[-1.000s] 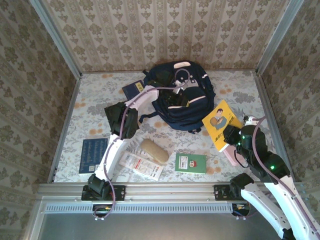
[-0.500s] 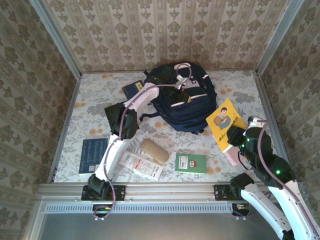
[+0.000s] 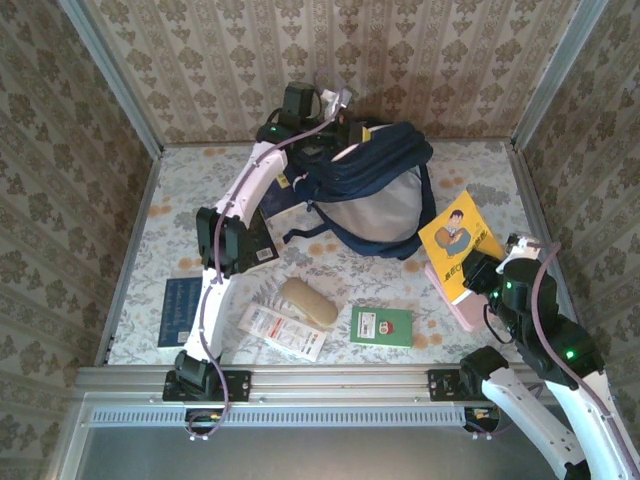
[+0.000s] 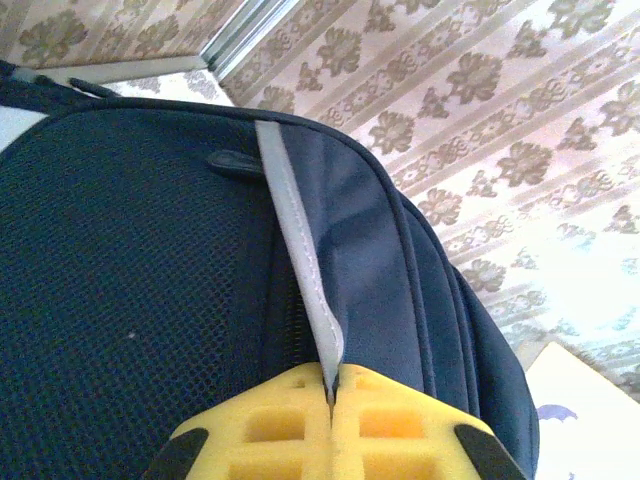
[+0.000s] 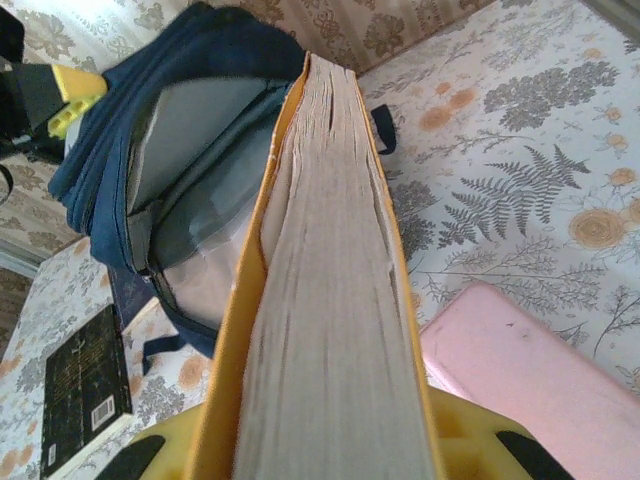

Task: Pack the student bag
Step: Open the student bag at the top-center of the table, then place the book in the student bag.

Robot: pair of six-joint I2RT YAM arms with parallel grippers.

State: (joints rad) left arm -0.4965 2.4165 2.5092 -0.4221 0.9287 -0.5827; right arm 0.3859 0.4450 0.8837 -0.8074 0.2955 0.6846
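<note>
Top external: the student bag (image 3: 375,190) sits at 12 o'clock on the table (image 3: 180,220), its mouth gaping to show grey lining. My left gripper (image 4: 330,395) is clenched on the bag's pale trim strip (image 4: 298,250) and holds that upper edge raised. Over at 3 o'clock my right gripper (image 3: 482,272) grasps a yellow book (image 3: 458,238) by its lower edge, tilted above a pink case (image 3: 452,300).

yellow book (image 3: 460,240) lettering, too small to read
</note>
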